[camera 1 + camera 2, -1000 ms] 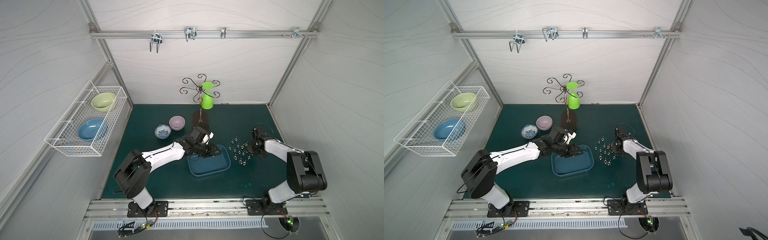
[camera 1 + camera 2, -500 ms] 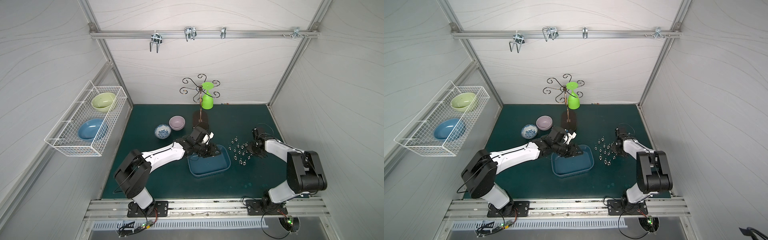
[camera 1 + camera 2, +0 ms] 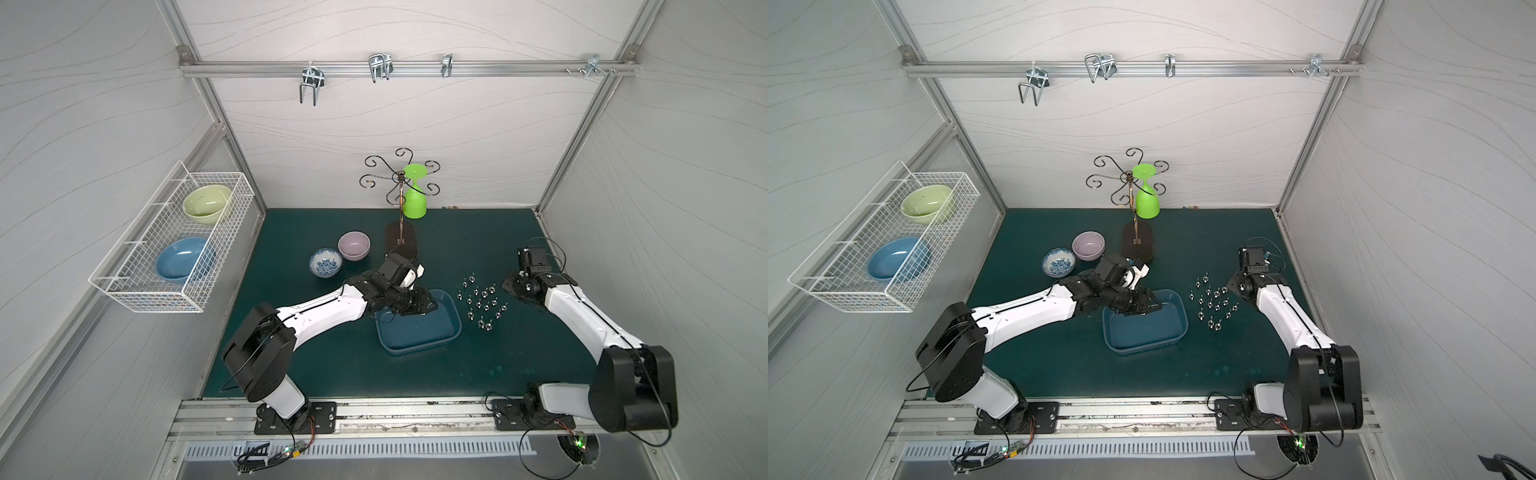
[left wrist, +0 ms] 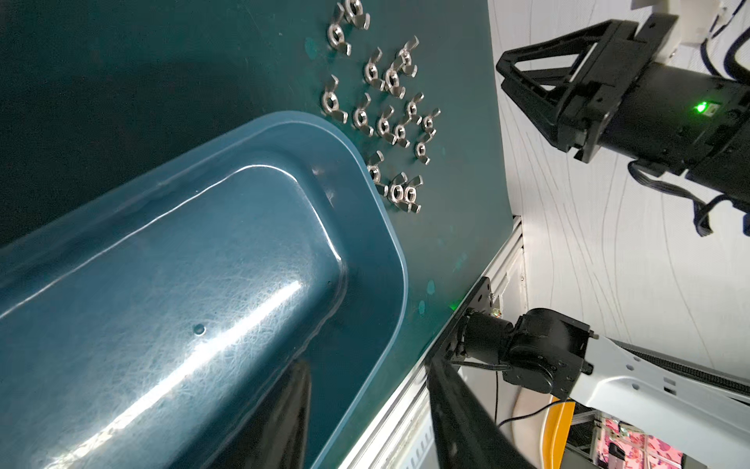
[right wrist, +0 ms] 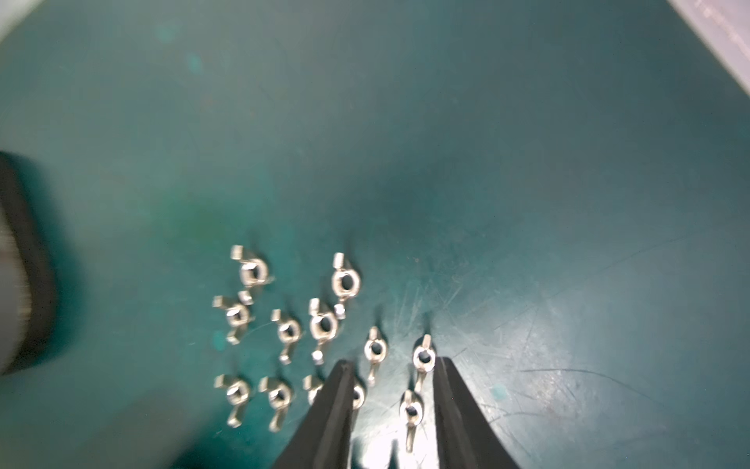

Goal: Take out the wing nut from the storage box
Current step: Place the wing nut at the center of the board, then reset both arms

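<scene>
The dark-blue storage box (image 3: 419,332) sits flat near the middle of the green surface (image 3: 332,365). The left pincer (image 3: 426,307) is low over the far edge of the box. In the left wrist view, its fingers (image 4: 280,414) are above the box, and the near box wall only looks to be between them. A bunch of shiny wing nuts (image 3: 482,305) lies on the surface just beside the box, on the right arm's side. The right pincer (image 5: 393,361) is down at the edge of this bunch. It is released, with its two black fingers standing apart. One wing nut (image 5: 410,410) lies loose on the surface in the gap between them. A purple bowl (image 3: 353,245) and a blue-patterned bowl (image 3: 325,262) stand side by side on the surface behind the left arm. A white wire basket (image 3: 124,291) on the left wall holds two more bowls.
</scene>
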Robot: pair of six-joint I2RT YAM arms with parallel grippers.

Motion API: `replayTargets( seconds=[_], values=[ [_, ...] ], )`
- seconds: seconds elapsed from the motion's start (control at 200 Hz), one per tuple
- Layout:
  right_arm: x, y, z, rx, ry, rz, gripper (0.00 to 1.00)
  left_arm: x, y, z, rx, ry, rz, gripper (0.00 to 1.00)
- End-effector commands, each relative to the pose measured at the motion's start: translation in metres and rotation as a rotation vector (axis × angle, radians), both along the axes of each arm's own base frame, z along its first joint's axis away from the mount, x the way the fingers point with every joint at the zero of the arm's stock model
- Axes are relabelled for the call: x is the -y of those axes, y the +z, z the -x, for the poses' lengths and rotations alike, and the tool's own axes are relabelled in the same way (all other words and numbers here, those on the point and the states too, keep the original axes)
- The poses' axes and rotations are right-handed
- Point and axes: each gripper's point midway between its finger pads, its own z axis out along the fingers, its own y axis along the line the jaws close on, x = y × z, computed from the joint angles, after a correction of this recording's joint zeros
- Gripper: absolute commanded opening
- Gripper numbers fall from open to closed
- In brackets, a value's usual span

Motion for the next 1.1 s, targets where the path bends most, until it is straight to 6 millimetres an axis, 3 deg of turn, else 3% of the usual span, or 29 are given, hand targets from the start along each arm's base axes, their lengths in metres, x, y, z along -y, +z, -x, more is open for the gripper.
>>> replayTargets(
  seconds=[0.0,0.18,0.27,0.38,0.395,0.41,0.425,0.575,0.705,0.785,0.8,0.815,0.825,0.87,0.97,1.095],
  values=[
    [-0.002,0.015,0.007,0.02,0.02,-0.014,0.37,-0.003,0.033,-0.015,0.104,0.018,0.022,0.52],
    [-0.016,0.032,0.001,0.07,0.067,-0.078,0.42,-0.021,0.04,-0.023,0.139,0.065,-0.01,0.52],
    [-0.02,0.037,-0.004,0.091,0.086,-0.093,0.52,-0.031,0.043,-0.026,0.166,0.09,-0.032,0.52],
    [-0.023,0.046,-0.011,0.115,0.107,-0.091,0.72,-0.047,0.048,-0.031,0.211,0.125,-0.079,0.53],
    [-0.023,0.047,-0.012,0.118,0.108,-0.09,0.8,-0.05,0.048,-0.032,0.219,0.131,-0.092,0.53],
    [-0.023,0.048,-0.013,0.122,0.108,-0.09,0.96,-0.052,0.049,-0.032,0.228,0.132,-0.104,0.53],
    [-0.023,0.05,-0.015,0.128,0.109,-0.09,0.99,-0.055,0.05,-0.033,0.238,0.136,-0.119,0.54],
    [-0.032,0.079,-0.034,0.225,0.134,-0.063,0.99,-0.108,0.071,-0.058,0.426,0.297,-0.364,0.69],
    [-0.049,0.129,-0.055,0.366,0.223,0.063,0.99,-0.164,0.108,-0.079,0.616,0.515,-0.556,0.74],
    [-0.071,0.16,-0.064,0.44,0.33,0.145,0.99,-0.191,0.131,-0.085,0.707,0.645,-0.629,0.73],
    [-0.075,0.164,-0.066,0.449,0.351,0.156,0.99,-0.195,0.135,-0.086,0.723,0.663,-0.642,0.77],
    [-0.078,0.169,-0.068,0.462,0.363,0.165,0.99,-0.199,0.138,-0.086,0.737,0.678,-0.657,0.93],
    [-0.08,0.17,-0.069,0.465,0.369,0.167,0.99,-0.201,0.141,-0.087,0.748,0.686,-0.663,0.98],
    [-0.09,0.177,-0.075,0.483,0.413,0.165,0.99,-0.212,0.148,-0.09,0.791,0.733,-0.713,1.0],
    [-0.109,0.162,-0.085,0.419,0.51,0.133,0.99,-0.241,0.157,-0.091,0.841,0.856,-0.855,1.0],
    [-0.12,0.134,-0.096,0.292,0.579,0.13,0.99,-0.233,0.152,-0.109,0.936,0.746,-0.868,1.0]
  ],
)
